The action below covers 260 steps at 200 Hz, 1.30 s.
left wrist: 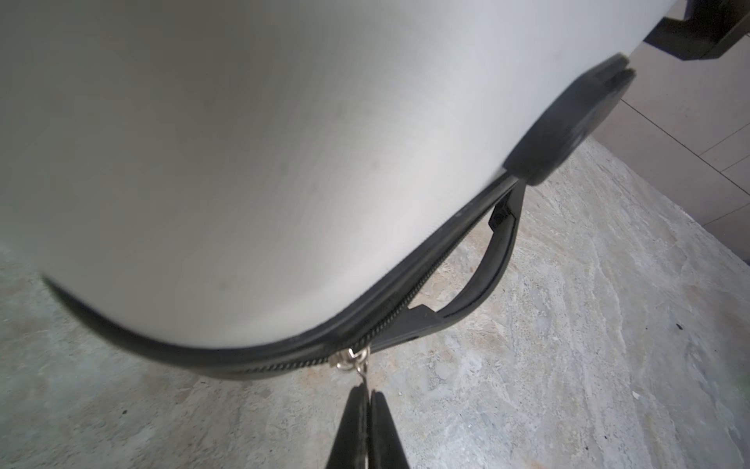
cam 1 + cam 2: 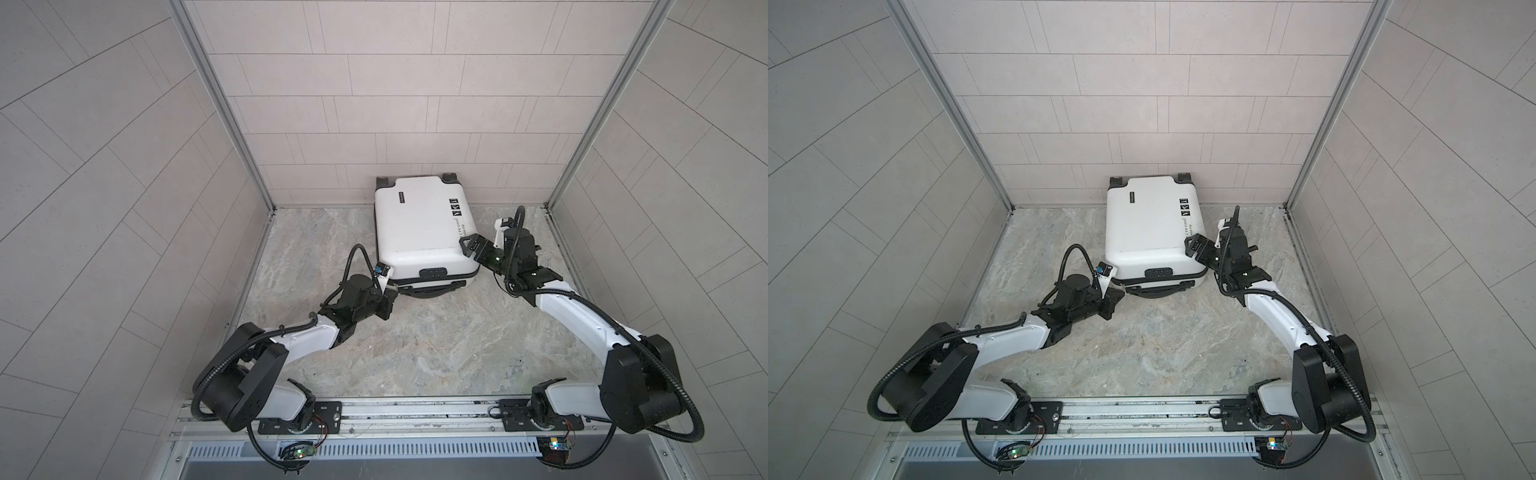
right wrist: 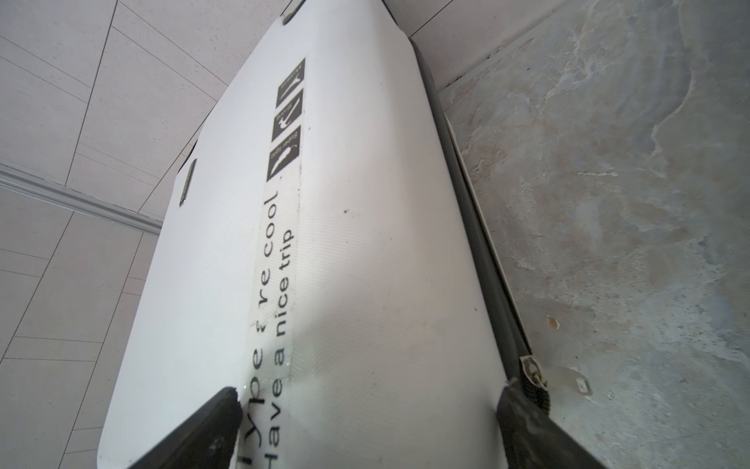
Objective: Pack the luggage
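Luggage [image 2: 419, 224] shell looks stiff, slick, light: my left gripper [image 1: 368, 400] is pinched on the zipper pull [image 1: 363, 372], my right gripper [image 2: 471, 247] spread wide over the lid corner to steady it.

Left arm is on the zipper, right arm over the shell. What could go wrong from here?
The left gripper pinches just the thin zipper pull; it could slip out under tension. The right gripper, jaws open, merely straddles the luggage corner, so the case may slide when pulled.
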Motion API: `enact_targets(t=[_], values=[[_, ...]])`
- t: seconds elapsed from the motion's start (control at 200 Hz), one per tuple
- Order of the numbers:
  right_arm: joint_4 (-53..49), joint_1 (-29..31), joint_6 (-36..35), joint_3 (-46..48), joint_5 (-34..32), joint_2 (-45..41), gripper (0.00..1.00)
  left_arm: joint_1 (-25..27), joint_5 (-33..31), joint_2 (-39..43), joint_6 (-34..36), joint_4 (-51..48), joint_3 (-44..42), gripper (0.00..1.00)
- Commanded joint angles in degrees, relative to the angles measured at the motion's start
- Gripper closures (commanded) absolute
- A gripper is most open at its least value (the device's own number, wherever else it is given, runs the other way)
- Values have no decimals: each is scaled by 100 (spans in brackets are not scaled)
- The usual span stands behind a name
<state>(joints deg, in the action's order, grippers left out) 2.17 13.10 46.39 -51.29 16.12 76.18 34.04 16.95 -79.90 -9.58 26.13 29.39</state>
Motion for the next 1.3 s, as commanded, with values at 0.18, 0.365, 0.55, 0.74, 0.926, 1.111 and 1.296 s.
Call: enact_targets(t=[0.18,0.365,0.55,0.74,0.926,1.111,1.296], values=[[-269,186,66,152,419,116,0,350,665,6,44,318,351,100],[-526,184,-101,74,328,76,0,353,588,103,1,250,355,100],[-1030,175,-448,-82,168,61,0,357,597,320,-129,-274,484,100],[-1035,175,-493,-73,233,140,0,356,714,474,-370,-1376,866,100],[-915,184,-445,-32,269,219,0,352,471,712,-777,-1296,709,100],[-747,225,-329,60,343,301,0,463,398,714,-883,-1000,687,100],[-640,306,-248,130,324,301,0,881,-37,629,-751,-812,735,100]])
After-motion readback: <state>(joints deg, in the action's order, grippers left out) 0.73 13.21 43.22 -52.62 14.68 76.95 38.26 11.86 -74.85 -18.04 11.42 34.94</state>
